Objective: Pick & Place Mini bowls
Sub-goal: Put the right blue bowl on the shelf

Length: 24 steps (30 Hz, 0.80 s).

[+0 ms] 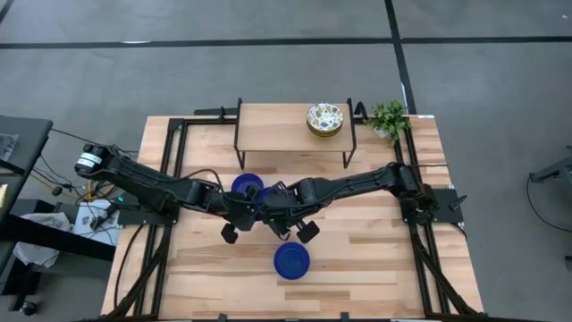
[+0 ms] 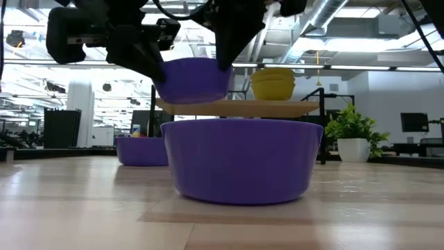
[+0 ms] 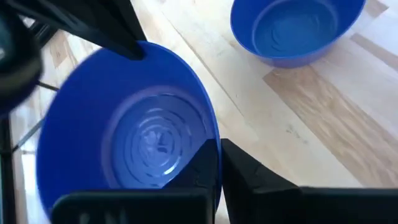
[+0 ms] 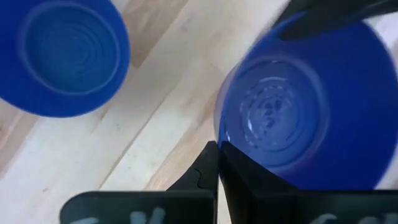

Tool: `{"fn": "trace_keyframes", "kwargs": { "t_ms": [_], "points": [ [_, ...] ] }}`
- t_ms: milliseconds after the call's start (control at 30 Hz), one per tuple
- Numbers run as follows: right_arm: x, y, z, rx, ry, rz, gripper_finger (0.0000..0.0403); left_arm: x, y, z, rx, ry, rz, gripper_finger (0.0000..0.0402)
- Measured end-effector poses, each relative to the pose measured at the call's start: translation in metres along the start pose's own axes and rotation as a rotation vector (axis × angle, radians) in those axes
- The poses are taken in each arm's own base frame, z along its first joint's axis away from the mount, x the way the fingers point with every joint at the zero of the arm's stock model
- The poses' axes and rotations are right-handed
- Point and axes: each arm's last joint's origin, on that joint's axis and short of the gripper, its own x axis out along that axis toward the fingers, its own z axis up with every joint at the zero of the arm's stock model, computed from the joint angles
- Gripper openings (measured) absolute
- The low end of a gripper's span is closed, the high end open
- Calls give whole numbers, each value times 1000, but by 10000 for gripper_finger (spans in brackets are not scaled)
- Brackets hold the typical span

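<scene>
From above, both arms cover most of the lifted blue bowl (image 1: 260,199); the left gripper (image 1: 243,213) and right gripper (image 1: 273,211) are lost in that dark tangle; the patterned bowls (image 1: 325,118) on the shelf (image 1: 277,130) are too small to count.

Held bowl (image 1: 259,202) above worktop (image 1: 375,250) centre; second bowl (image 1: 291,259) in front; third bowl (image 1: 248,186) behind; bowl stack (image 1: 325,119) on shelf (image 1: 277,130).
</scene>
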Motion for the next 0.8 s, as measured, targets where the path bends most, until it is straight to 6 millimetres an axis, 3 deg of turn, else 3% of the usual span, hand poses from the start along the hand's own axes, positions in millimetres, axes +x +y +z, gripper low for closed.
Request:
{"fn": "trace_keyframes", "kwargs": {
  "t_ms": [200,533,800],
  "points": [
    [-16,-1,7,7,-30,-68,22,0,0,0,-22,2,-6,5],
    [-44,5,19,149,-126,-101,123,-2,5,-1,-78,24,51,3],
    [-64,21,1,487,51,-23,149,-2,8,-17,-81,182,88,3]
  ]
}}
